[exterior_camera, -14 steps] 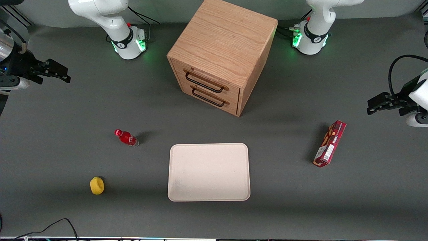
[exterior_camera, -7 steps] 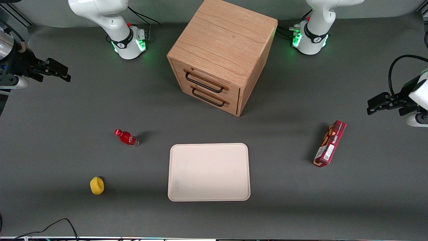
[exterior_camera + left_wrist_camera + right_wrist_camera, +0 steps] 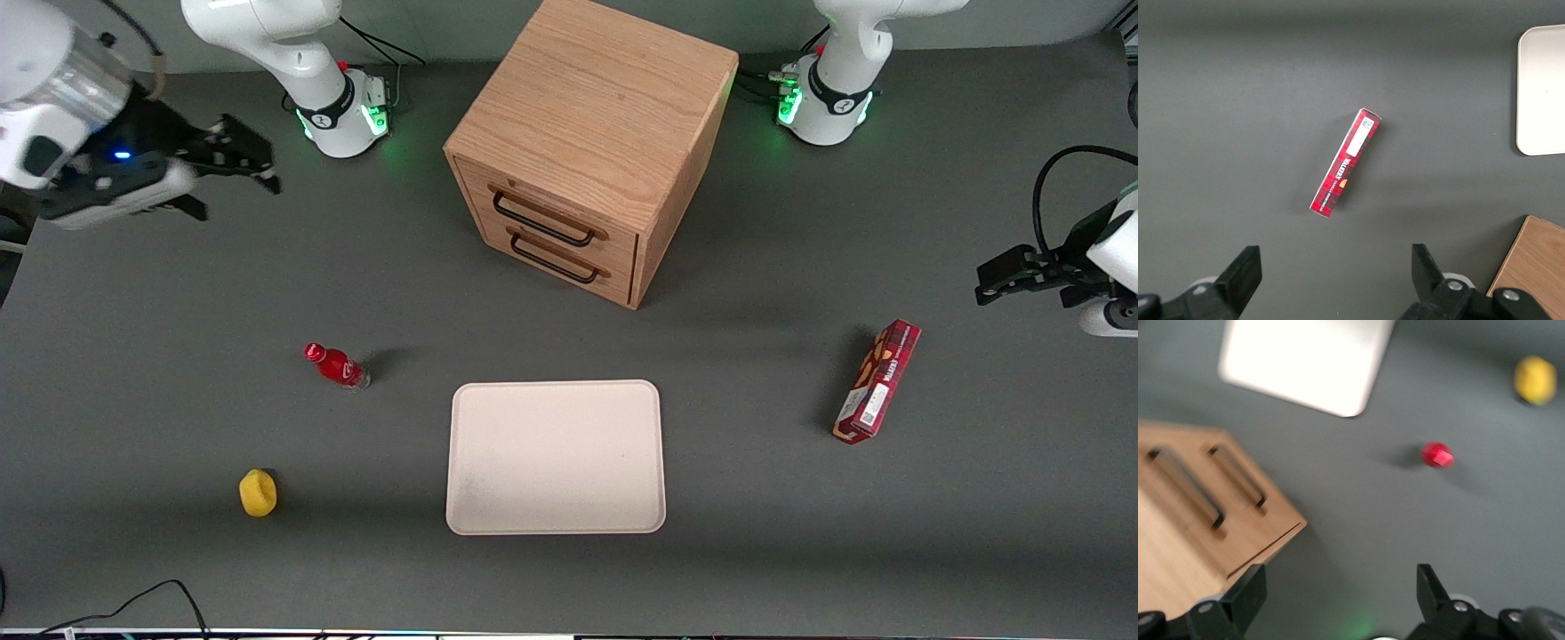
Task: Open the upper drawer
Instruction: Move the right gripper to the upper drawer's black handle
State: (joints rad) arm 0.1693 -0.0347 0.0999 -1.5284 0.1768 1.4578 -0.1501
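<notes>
Toward the working arm's end of the table, gripper (image 3: 233, 158) has swung inward since a second ago — fingers apart, empty. Upper drawer (image 3: 544, 213) is closed, cabinet (image 3: 591, 133) well apart — approach only starting

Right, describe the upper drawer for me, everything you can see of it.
The upper drawer is the higher of two light-oak fronts on the boxy oak cabinet, directly above the lower drawer. It carries a black wire bar handle along its face. It is fully shut, its front flush with the cabinet, so no interior shows. Nothing touches it: the gripper hangs open above the table toward the working arm's end, well apart from the handle.
</notes>
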